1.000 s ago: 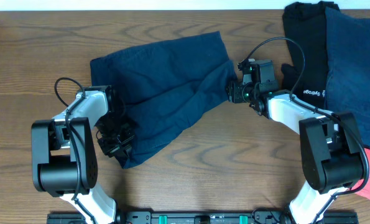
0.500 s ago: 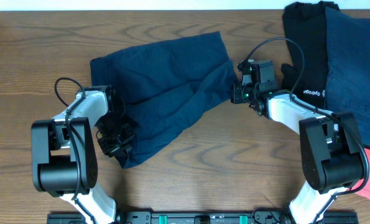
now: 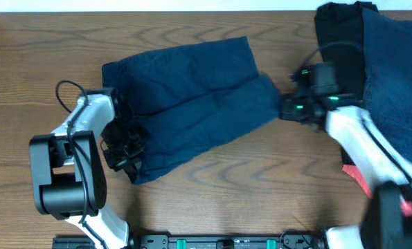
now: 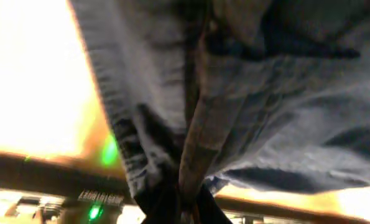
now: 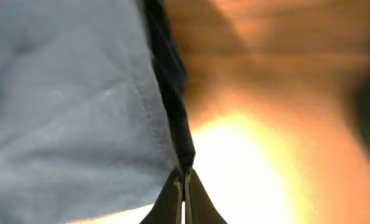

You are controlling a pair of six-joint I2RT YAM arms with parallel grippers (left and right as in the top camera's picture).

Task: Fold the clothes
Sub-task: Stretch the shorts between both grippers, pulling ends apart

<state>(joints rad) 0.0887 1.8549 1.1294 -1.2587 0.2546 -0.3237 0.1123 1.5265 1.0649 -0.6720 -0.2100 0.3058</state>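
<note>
Shorts [image 3: 192, 111] | left gripper [image 4: 178, 204] clamped on left end | right gripper [image 5: 185, 182] clamped on right edge

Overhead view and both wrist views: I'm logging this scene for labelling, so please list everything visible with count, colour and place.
shorts: 1, dark navy, spread across the table's middle
black garment: 1, black, far right corner
navy garment: 1, navy blue, right edge, overlapping the black one
red garment: 1, coral red, near right, partly hidden by the arm
table: 1, brown wood, under everything
left fingers: 1 pair, dark, shut on the shorts' near-left end
right fingers: 1 pair, dark, shut on the shorts' right edge
</note>
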